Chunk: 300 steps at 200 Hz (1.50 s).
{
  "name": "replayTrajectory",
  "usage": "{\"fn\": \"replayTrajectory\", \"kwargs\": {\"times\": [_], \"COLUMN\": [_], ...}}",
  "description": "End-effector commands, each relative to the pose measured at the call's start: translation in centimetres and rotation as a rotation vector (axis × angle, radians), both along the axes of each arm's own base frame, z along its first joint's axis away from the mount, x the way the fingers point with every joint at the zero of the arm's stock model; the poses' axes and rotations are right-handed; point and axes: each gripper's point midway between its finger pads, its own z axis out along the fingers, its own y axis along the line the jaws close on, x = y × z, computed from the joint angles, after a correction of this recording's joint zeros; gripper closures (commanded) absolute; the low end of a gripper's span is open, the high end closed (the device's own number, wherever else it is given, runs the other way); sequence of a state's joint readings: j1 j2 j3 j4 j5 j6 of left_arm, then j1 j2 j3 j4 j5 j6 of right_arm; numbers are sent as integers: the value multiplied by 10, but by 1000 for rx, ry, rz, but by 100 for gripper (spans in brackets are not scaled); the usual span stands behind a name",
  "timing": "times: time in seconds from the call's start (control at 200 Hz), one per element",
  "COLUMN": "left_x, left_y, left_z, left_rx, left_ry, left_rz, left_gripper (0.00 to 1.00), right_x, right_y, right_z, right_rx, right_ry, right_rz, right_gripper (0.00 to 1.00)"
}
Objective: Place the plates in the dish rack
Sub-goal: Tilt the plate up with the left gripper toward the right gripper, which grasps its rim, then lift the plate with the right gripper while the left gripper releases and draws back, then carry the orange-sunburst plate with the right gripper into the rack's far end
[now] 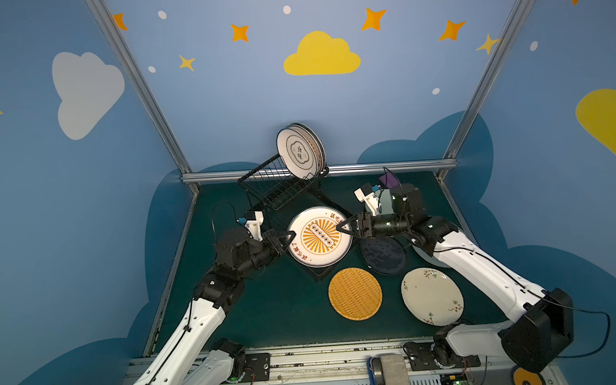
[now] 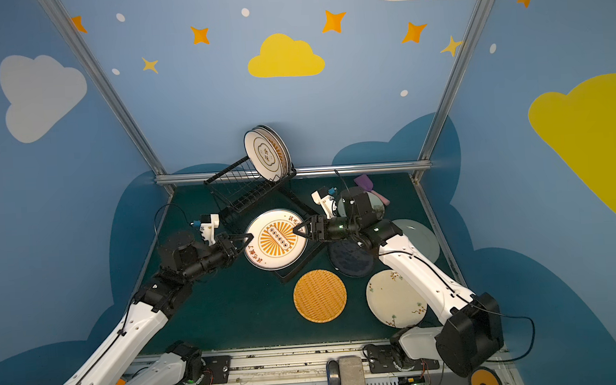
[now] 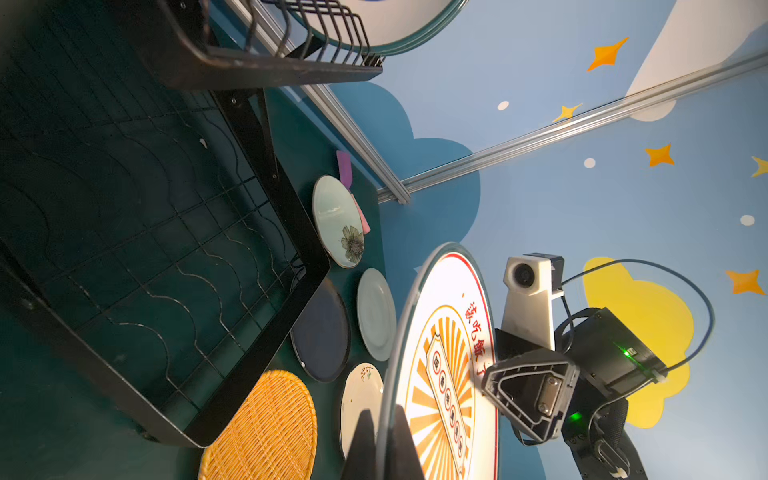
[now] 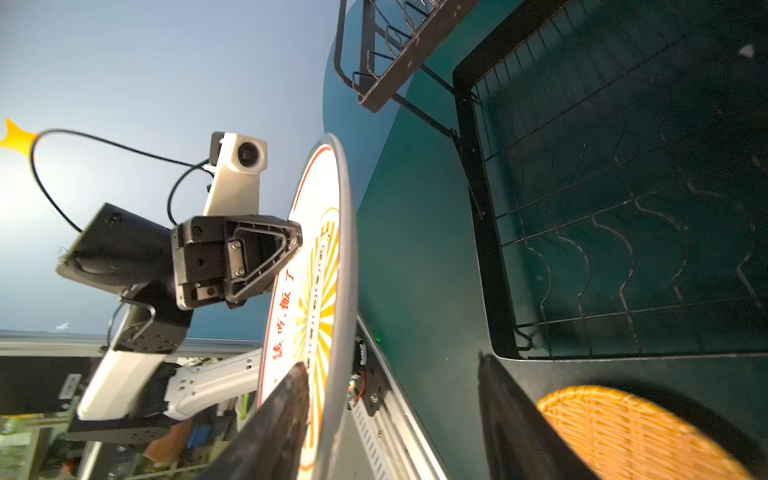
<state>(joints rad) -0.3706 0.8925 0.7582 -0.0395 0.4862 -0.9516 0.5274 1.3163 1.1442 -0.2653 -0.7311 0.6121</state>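
Note:
The white plate with the orange sunburst (image 1: pixel 319 236) (image 2: pixel 276 238) hangs tilted above the dish rack's flat lower tray (image 3: pixel 166 249). My left gripper (image 1: pixel 291 235) (image 3: pixel 380 436) is shut on its left rim. My right gripper (image 1: pixel 340 229) (image 4: pixel 392 361) straddles the right rim with its jaws apart: one finger lies on the plate's face, the other stands well clear. Several plates (image 1: pixel 300 151) stand upright in the black wire dish rack (image 1: pixel 273 188) at the back.
On the green mat lie an orange woven plate (image 1: pixel 355 293), a navy plate (image 1: pixel 383 256), a cream floral plate (image 1: pixel 432 295) and a pale green plate (image 2: pixel 421 237) under my right arm. A flowered plate (image 3: pixel 338 220) and a purple spatula (image 2: pixel 366 184) lie at the back right.

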Motion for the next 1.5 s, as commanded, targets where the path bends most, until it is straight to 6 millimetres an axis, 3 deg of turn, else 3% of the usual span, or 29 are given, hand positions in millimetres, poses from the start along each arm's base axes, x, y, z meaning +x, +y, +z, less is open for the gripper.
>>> {"fn": "replayTrajectory", "kwargs": {"times": [0.0,0.305,0.365,0.451,0.486,0.571,0.611,0.656,0.896,1.041,1.151,1.277,1.497], "left_x": [2,7,9,11,12,14,13,8,-41,-75,-88,-92,-89], "left_y": [-5,-4,-2,2,5,21,30,39,85,85,78,76,69], "left_z": [33,14,8,-4,-9,-27,-32,-32,-22,-20,-23,-25,-25], "left_rx": [-55,29,57,102,125,209,242,272,362,391,362,346,336], "left_ry": [-118,-143,-138,-114,-97,-35,-20,-19,-64,-123,-156,-172,-215], "left_rz": [-17,-14,-6,11,27,98,121,137,191,124,74,66,26], "left_gripper": [96,96,96,95,82,27,11,0,0,0,0,0,0], "right_x": [-4,-16,-15,-13,-10,0,6,12,36,50,68,91,135], "right_y": [3,20,21,22,21,14,9,4,-4,4,14,33,68], "right_z": [1,-1,-1,5,9,19,27,38,117,162,193,215,224], "right_rx": [11,11,10,9,7,-12,-18,-25,-15,-51,-93,-171,-311], "right_ry": [17,50,54,28,10,-51,-91,-135,-398,-602,-758,-905,-1129], "right_rz": [16,10,-5,-26,-44,-110,-151,-185,-307,-359,-414,-456,-551], "right_gripper": [49,89,100,100,100,100,100,100,100,100,100,100,100]}}
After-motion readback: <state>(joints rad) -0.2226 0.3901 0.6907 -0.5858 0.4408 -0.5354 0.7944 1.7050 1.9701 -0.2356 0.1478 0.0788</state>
